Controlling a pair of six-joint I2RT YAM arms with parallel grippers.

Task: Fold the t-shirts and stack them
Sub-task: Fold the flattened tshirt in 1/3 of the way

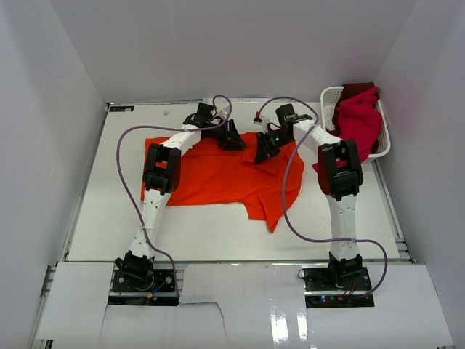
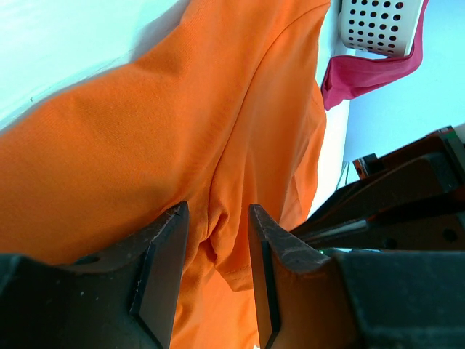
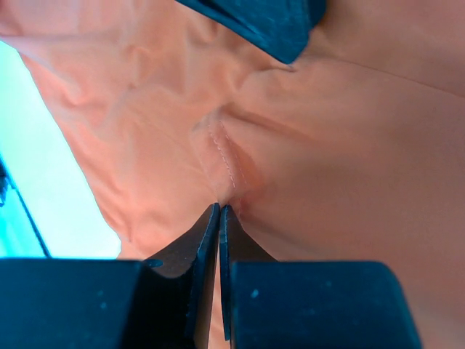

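The large orange t-shirt (image 1: 218, 178) lies spread and rumpled on the table's middle. My left gripper (image 1: 232, 138) is over its far edge, open, with its jaws standing either side of a raised fold of orange cloth (image 2: 145, 131), not pinching it. My right gripper (image 1: 265, 149) is just to the right, shut on a stitched seam fold of the orange shirt (image 3: 327, 131). A crimson-magenta t-shirt (image 1: 360, 120) hangs out of the basket, with a dark red one (image 1: 356, 89) behind it. The crimson shirt also shows in the left wrist view (image 2: 363, 73).
The white lattice basket (image 1: 327, 93) stands at the back right corner and shows in the left wrist view (image 2: 378, 25). The two grippers are close together; the right one's body (image 2: 407, 189) sits beside the left fingers. White walls enclose the table.
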